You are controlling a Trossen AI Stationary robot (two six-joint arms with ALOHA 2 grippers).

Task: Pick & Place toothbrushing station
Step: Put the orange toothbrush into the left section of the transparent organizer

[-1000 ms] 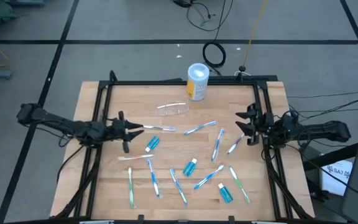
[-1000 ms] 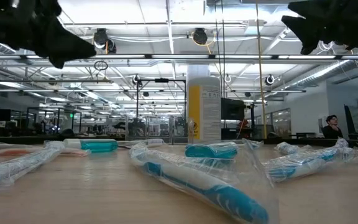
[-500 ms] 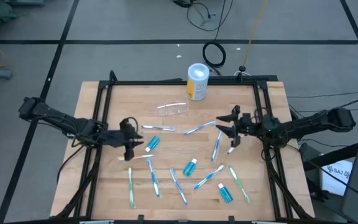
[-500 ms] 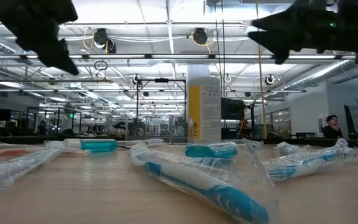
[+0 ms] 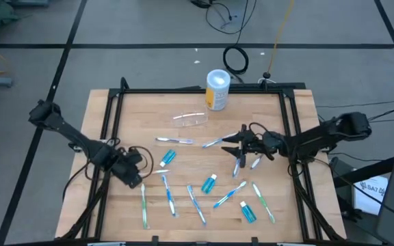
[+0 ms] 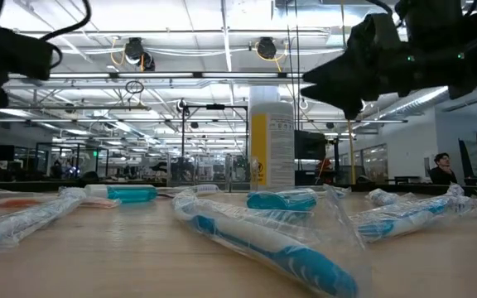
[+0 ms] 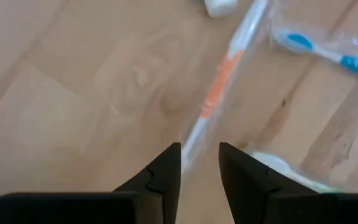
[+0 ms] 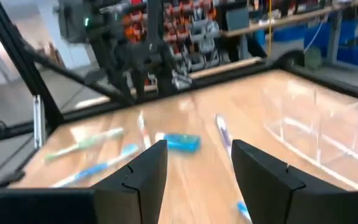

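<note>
The see-through box stands upright on the wooden table, far of centre; it also shows in the right wrist view. No gripper touches it. My left gripper is open and points down over the left part of the table. In the left wrist view its fingertips stand either side of the end of a wrapped orange-and-white toothbrush. My right gripper is open and empty above the table's middle right, pointing toward the table's left, near of the box; it also shows in its own wrist view.
A yellow container with a white-blue lid stands at the far edge behind the box. Several wrapped toothbrushes and small teal tubes lie scattered over the middle and near part. A black frame borders the table.
My left gripper has gone toward the table's near edge and tipped from pointing right to pointing down over the orange toothbrush. My right gripper has gone toward the table's left, out over the toothbrushes in the middle. The box has stayed where it was.
</note>
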